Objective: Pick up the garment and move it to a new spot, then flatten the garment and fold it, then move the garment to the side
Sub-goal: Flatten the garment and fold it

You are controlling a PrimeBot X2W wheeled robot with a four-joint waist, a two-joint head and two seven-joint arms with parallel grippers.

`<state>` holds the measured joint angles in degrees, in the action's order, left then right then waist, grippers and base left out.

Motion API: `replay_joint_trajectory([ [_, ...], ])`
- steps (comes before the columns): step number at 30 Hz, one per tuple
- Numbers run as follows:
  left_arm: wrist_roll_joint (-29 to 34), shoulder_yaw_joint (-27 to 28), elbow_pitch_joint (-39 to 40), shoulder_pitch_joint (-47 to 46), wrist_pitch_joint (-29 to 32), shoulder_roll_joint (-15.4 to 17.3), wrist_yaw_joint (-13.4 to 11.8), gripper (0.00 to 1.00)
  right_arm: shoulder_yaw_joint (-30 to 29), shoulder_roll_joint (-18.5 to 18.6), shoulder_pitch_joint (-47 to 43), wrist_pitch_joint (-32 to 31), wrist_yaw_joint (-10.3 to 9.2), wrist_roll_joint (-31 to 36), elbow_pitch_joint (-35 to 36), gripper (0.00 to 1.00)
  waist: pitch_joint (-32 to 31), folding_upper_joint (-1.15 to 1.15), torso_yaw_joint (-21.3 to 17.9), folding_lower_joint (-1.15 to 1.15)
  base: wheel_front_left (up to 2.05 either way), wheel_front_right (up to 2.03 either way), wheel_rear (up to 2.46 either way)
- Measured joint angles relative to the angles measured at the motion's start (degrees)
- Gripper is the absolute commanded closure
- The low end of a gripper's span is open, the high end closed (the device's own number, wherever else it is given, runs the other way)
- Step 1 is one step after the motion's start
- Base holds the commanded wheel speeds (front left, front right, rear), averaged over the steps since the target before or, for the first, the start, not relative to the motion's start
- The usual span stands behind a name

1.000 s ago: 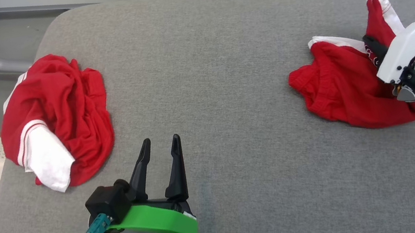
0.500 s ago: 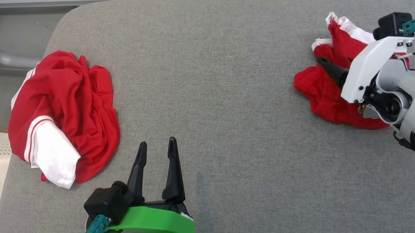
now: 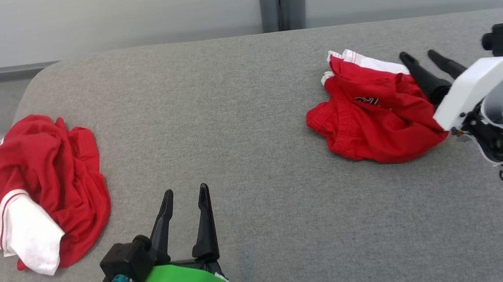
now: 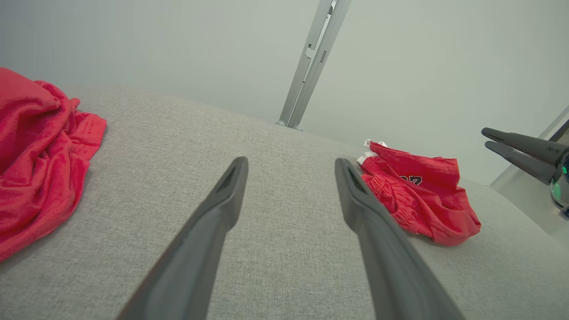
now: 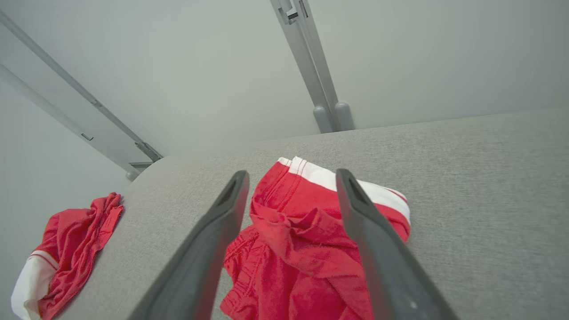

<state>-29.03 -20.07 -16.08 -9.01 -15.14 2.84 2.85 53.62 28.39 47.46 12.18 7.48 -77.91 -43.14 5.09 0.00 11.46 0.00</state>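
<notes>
Shorts: red with white trim, they lay crumpled in a heap on the right part of the grey tabletop.
Right gripper: it hung at the right edge of the shorts, lifted clear of the cloth. Its fingers were spread apart and held nothing. From its own wrist, the shorts lay below and between the two fingers.
Left gripper: its fingers were spread wide and empty over bare tabletop near the front edge, well apart from the shorts.
Other cloth: a red and white bundle lay bunched at the left end, far from the shorts.
</notes>
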Motion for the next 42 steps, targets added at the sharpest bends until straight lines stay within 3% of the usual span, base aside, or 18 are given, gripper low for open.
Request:
replay_joint_trajectory([
  [5, 0.01, -0.31, 0.52, 0.19, 0.01, -0.01, 0.01, 0.00, -2.80, 4.16, -1.53, 2.33, 0.00, 0.07, -2.74, 0.00, -0.76, 0.00, -2.28, 0.00, 0.00, 0.00, 0.00],
  [11, 0.42, -0.59, 0.77, -0.07, 0.01, -0.01, 0.15, 0.00, -5.88, 4.83, -1.32, 2.81, 0.00, 3.61, -9.32, 0.00, 0.72, 0.00, -2.29, 0.00, 0.00, 0.00, 0.00],
  [12, 0.42, -0.64, 0.86, -0.33, 0.01, -0.01, 0.15, 0.00, -6.31, 4.74, -1.05, 2.82, 0.00, 4.50, -10.34, 0.33, 1.12, 0.00, -2.04, 0.00, 0.00, 0.00, 0.00],
  [13, 0.42, -0.67, 0.93, -0.59, 0.00, -0.01, 0.15, 0.00, -6.64, 4.59, -0.84, 2.82, 0.00, 5.00, -11.12, 0.75, 1.46, 0.00, -1.77, 0.00, 0.00, 0.00, 0.00],
  [14, 0.42, -0.75, 1.03, -0.87, 0.01, -0.01, 0.15, 0.00, -7.00, 4.38, -0.66, 2.83, 0.00, 5.24, -12.01, 1.00, 1.89, 0.00, -1.37, 0.00, 0.00, 0.00, 0.00],
  [18, 0.41, -0.79, 1.10, -1.21, 0.01, -0.01, 0.10, 0.00, -7.23, 2.98, 0.47, 2.08, 0.00, 4.78, -14.72, 1.00, 3.57, 0.00, 0.33, 0.00, 0.00, 0.00, 0.00],
  [29, -0.01, -1.24, 2.02, -2.74, 0.01, 0.00, -0.34, 0.00, -7.61, 0.96, 3.43, -9.33, 0.00, -0.97, -16.52, 1.00, 7.83, 0.00, 4.97, 0.00, 0.00, 0.00, 0.00],
  [35, -0.25, -1.10, 1.68, -2.71, 0.01, 0.00, -0.81, 0.00, -7.06, 0.11, 0.73, -13.76, 0.00, -4.43, -11.68, 1.00, 8.11, 0.00, 6.52, 0.00, 0.00, 0.00, 0.00],
  [42, -0.41, -1.26, 1.01, -2.43, 0.00, 0.00, -0.75, 0.00, -5.61, -3.77, -3.48, -14.88, 0.00, -7.12, -2.88, 1.00, 6.08, 0.00, 4.82, 0.00, 0.00, 0.00, 0.00],
])
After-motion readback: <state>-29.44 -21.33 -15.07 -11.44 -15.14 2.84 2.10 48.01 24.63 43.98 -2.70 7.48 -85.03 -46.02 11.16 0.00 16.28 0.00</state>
